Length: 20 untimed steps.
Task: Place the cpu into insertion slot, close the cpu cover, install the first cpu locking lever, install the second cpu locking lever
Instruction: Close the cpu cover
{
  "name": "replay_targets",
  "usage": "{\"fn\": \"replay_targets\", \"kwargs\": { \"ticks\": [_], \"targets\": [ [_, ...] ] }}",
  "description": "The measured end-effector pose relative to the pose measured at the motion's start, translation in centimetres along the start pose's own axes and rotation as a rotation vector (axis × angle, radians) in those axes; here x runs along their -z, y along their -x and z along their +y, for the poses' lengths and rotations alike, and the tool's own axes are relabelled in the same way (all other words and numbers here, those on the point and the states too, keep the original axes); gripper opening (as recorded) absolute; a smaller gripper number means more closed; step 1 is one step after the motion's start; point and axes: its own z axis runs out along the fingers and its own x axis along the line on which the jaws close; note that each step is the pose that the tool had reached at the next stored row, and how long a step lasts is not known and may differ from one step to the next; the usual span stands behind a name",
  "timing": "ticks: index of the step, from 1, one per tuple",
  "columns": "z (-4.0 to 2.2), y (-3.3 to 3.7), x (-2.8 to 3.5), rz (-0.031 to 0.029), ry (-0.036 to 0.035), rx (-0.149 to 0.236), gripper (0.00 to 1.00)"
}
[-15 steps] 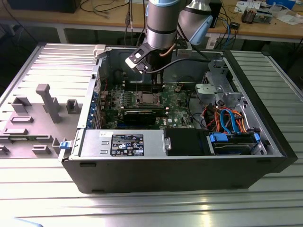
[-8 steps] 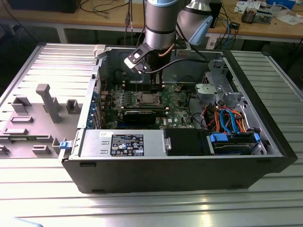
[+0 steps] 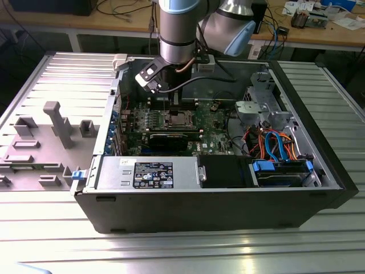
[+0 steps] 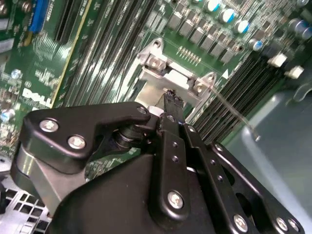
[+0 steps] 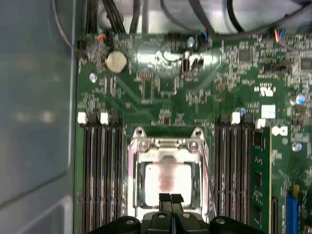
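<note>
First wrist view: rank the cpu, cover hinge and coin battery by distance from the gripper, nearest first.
1. cpu, directly ahead of the gripper.
2. cover hinge, at the cpu's far edge.
3. coin battery, well beyond the hinge, off to one side.

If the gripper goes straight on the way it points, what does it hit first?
Probably the cpu, framed by the cpu cover; the gripper hangs right over its silver top, depth unclear.
</note>
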Motion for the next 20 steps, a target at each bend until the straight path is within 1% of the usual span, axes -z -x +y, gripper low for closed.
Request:
{"fn": "replay_targets", "kwargs": {
  "ticks": [2,3,4,7,11,15,18,20],
  "targets": [
    [-0.08,0.00,-0.20,-0.0002,-0.0001,0.000,0.11],
    [-0.14,0.00,-0.40,-0.0003,-0.0001,0.001,0.11],
    [-0.31,0.00,-0.70,-0.0004,0.0000,0.002,0.11],
    [-0.66,0.00,-1.05,-0.0003,-0.0001,0.006,0.11],
    [-0.73,0.01,-1.46,-0.0008,-0.0002,0.009,0.11],
    [-0.74,0.01,-1.50,-0.0008,-0.0002,0.008,0.11],
    [-0.74,0.00,-1.23,-0.0009,-0.0001,0.008,0.11],
    [-0.80,-0.01,-1.17,-0.0006,0.0002,0.008,0.11]
  ]
}}
